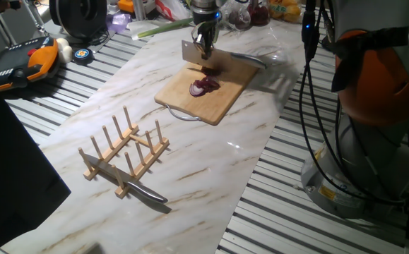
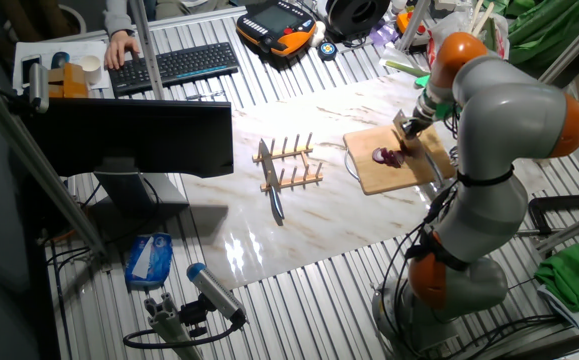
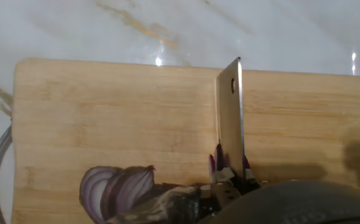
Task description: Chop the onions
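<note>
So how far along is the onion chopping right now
Partly done. The onion is already cut open: pieces with exposed purple-white layers lie on the cutting board. In hand: the claw holds the cleaver above the board, beside the pieces. Left: the large chunk is not yet chopped down. A second knife lies unused by the wooden rack.

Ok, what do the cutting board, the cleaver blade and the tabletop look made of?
Cutting board: pale wood or bamboo, matte, with visible grain. Cleaver blade: bare metal, likely steel, grey with a dull sheen and a hole near the tip. Tabletop: glossy white, tan-veined marble look; real stone or laminate, I cannot tell.
</note>
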`<state>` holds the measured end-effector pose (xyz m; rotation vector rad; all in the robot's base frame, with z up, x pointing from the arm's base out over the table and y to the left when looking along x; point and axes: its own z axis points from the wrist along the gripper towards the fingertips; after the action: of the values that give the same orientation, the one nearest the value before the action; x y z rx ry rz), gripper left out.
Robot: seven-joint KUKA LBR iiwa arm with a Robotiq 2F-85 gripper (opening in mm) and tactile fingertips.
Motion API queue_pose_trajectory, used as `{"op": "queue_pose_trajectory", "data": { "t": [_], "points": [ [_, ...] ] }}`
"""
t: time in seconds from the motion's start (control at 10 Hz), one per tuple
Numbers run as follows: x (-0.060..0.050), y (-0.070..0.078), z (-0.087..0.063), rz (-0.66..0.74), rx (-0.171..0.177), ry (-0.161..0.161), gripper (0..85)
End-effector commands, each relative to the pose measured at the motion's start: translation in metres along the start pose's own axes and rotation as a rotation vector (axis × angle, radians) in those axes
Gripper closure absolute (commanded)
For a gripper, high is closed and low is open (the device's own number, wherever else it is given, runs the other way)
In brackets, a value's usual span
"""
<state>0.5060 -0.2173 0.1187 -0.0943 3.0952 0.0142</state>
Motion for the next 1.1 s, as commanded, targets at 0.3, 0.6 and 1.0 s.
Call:
{"op": "queue_pose_trajectory", "data": {
  "t": [0.3, 0.6, 1.0],
  "points": [
    [0.005, 0.017, -0.008, 0.006, 0.025, -0.008, 84.3],
    [0.008, 0.021, -0.004, -0.002, 0.051, -0.011, 84.3],
    [0.01, 0.019, 0.008, 0.003, 0.039, -0.013, 84.3]
  ]
}}
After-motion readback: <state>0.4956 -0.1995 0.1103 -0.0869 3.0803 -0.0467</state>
